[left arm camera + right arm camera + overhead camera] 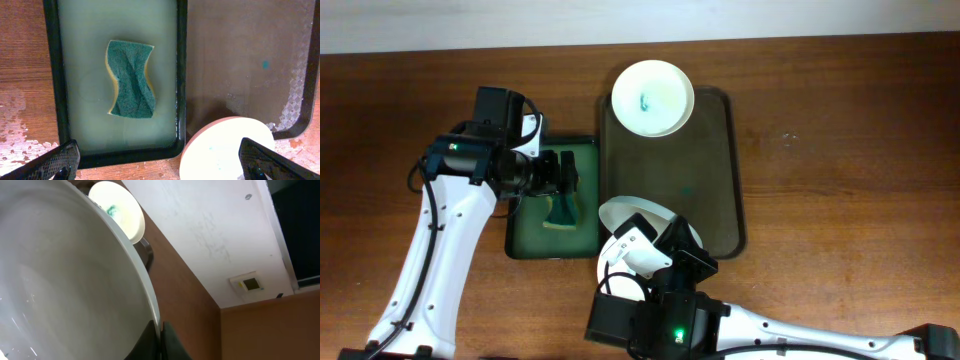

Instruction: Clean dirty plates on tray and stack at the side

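My left claw: released, its two fingers spread wide at the bottom corners of the left wrist view, gripping nothing.
Where it hangs: over one end of the basin, left of centre in the overhead view.
My right claw: clenched on the rim of the held plate, fingers pinching its edge at the bottom of the right wrist view.
Held plate: white, at the lower left corner of the tray in the overhead view, partly hidden under my right wrist. It looks tilted, though I cannot tell how steeply. In the left wrist view another white plate, lying on the table, shows at the bottom right, with a few faint bluish flecks.
Second plate: the stained plate, white, at the top of the tray and overlapping its upper edge, well apart from the held plate.
Stain: a green smear near the middle of the stained plate.
Tray: dark brown, centre of the overhead view, its left edge just beside the basin, with one small green speck on its bare floor.
Basin: dark-rimmed, with a pale greenish floor.
In the basin: the sponge, green scouring face up over a yellow body, pinched at the waist, apart from my left fingers.
Underneath: the table, brown wood, with wet patches at the lower left of the left wrist view.
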